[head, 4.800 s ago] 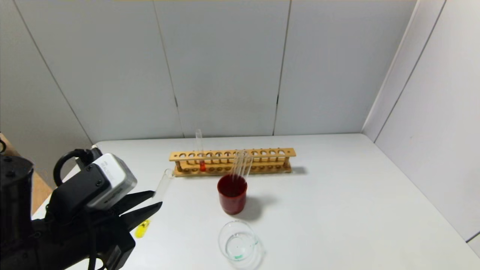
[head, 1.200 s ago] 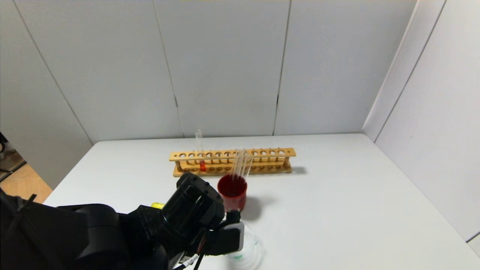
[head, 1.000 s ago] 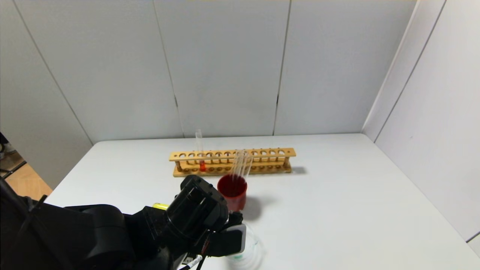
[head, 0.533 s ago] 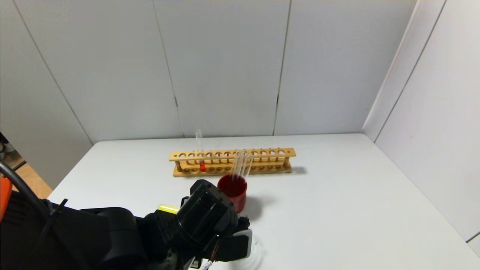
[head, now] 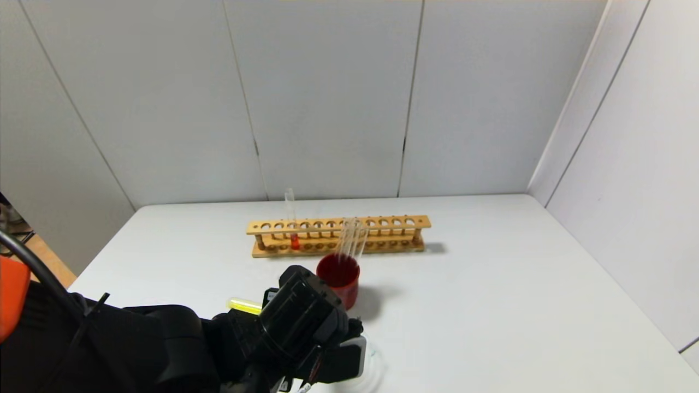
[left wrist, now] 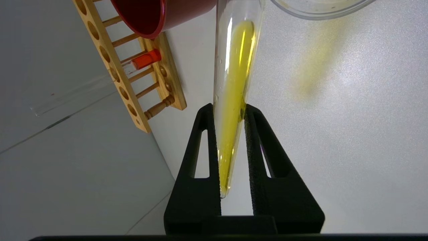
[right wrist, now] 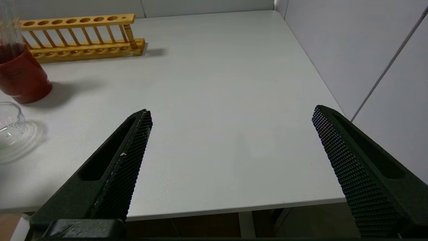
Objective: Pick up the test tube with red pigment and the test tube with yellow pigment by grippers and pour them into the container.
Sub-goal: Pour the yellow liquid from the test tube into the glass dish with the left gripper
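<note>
White table (head: 491, 284) boxed in by plain grey panel walls, pretty bare setup. Near the back of the table there's a wooden rack (head: 338, 234) with the red tube (head: 292, 229) standing upright in one of its left-hand holes, red-orange liquid sitting at the bottom. Just in front of the rack is a dark red cup (head: 338, 286) with a few clear tubes (head: 352, 240) leaning in it.

The left gripper (left wrist: 228, 112) is clamped on the yellow tube (left wrist: 234, 100), one finger on each side of the glass. The tube is tipped way over so the yellow liquid is spread in a long streak along its length, running toward the open end. That open end points at the beaker (left wrist: 321, 8), whose rim sits just beside it, but it's cut off by the edge of the shot so I can't tell if anything is actually going in. From the head view the arm's bulk hides most of the beaker (head: 374, 363), and only the yellow butt end of the tube (head: 244, 305) pokes out on the arm's left.

The right gripper (right wrist: 230, 160) hangs over the near right side of the table, fingers spread wide, holding nothing, well away from everything.
</note>
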Motion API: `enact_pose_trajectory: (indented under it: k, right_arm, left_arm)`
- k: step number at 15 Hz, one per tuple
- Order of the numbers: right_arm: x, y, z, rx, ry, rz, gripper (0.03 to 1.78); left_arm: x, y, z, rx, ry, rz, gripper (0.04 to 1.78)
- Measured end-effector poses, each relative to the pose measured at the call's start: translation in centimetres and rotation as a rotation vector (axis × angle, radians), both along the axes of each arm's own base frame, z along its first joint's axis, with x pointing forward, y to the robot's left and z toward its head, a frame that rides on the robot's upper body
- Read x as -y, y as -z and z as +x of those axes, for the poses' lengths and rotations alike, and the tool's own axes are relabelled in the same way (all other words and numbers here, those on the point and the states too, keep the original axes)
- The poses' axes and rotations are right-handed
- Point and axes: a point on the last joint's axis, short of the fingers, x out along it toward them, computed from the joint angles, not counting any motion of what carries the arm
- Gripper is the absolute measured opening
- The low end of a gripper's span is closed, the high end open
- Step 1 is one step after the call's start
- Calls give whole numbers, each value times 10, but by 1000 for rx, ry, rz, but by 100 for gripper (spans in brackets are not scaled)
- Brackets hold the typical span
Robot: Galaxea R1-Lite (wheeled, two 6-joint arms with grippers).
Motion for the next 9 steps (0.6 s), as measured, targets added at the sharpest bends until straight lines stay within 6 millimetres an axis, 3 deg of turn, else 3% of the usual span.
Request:
enact_pose_trajectory:
  k: [9]
  right_arm:
    - [0, 0, 0, 0, 0, 0, 175]
  left_arm:
    - [-3, -6, -1, 18, 23, 32, 29]
